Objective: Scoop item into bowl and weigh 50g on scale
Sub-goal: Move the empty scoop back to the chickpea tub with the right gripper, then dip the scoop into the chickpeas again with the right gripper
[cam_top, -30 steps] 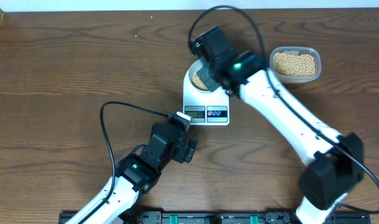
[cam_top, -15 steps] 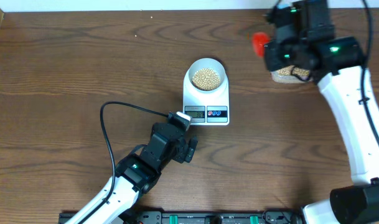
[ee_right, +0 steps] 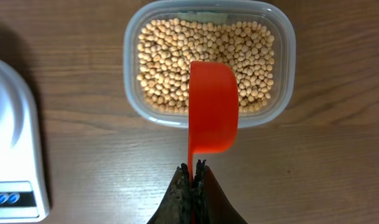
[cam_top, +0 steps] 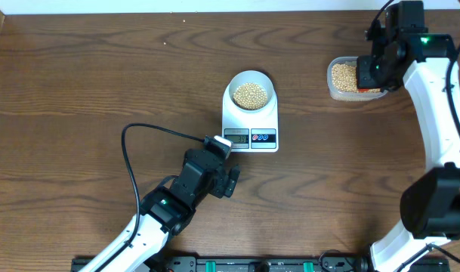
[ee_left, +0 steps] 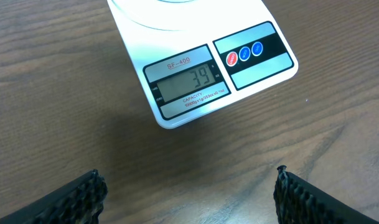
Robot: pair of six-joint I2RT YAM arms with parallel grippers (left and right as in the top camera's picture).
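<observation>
The white bowl (cam_top: 251,93) stands on the white scale (cam_top: 250,121), partly filled with tan beans (cam_top: 250,94). In the left wrist view the scale (ee_left: 201,68) shows 39 on its display. My right gripper (ee_right: 193,167) is shut on the handle of a red scoop (ee_right: 213,115), held over the clear tub (ee_right: 209,62) of beans at the table's far right (cam_top: 356,78). My left gripper (ee_left: 189,186) is open and empty, just in front of the scale; the left arm (cam_top: 203,175) sits below the display.
A black cable (cam_top: 139,140) loops on the table left of the left arm. The table's back edge runs along the top. A black rail (cam_top: 214,264) lies at the front edge.
My right arm swung from over the bowl on the scale across to the tub at the far right, carrying the red scoop. The left arm has not moved.
</observation>
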